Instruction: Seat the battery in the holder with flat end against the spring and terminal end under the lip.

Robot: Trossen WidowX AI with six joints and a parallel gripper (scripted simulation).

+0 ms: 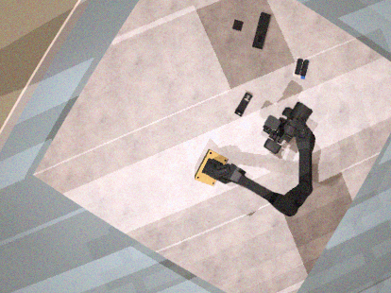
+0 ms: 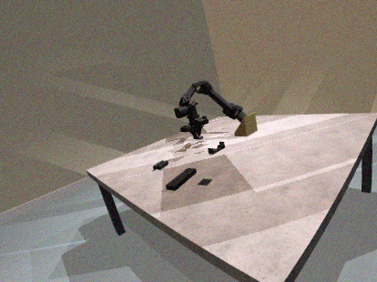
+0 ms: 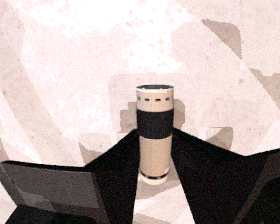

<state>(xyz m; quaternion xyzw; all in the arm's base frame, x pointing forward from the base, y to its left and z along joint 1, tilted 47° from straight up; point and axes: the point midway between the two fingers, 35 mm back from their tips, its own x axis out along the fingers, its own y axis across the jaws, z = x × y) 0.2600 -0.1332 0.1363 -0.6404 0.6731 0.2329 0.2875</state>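
Observation:
In the wrist view a cream battery (image 3: 154, 106) with a black band lies lengthwise on the pale table, its dark-rimmed end pointing away from me. My gripper (image 3: 153, 133) (image 1: 274, 134) (image 2: 197, 132) is shut on the battery, with one black finger against each side of its near half. The battery holder (image 1: 243, 104) (image 2: 217, 148), a small black piece with a pale end, lies on the table a short way from the gripper. It is outside the wrist view. The battery itself is hidden by the arm in the top and exterior views.
The arm's yellow base plate (image 1: 208, 161) (image 2: 246, 125) sits on the table. A long black bar (image 1: 261, 30) (image 2: 181, 178), a small black square (image 1: 237, 25) (image 2: 205, 181) and a small black piece with a blue end (image 1: 301, 67) (image 2: 160, 165) lie beyond the holder.

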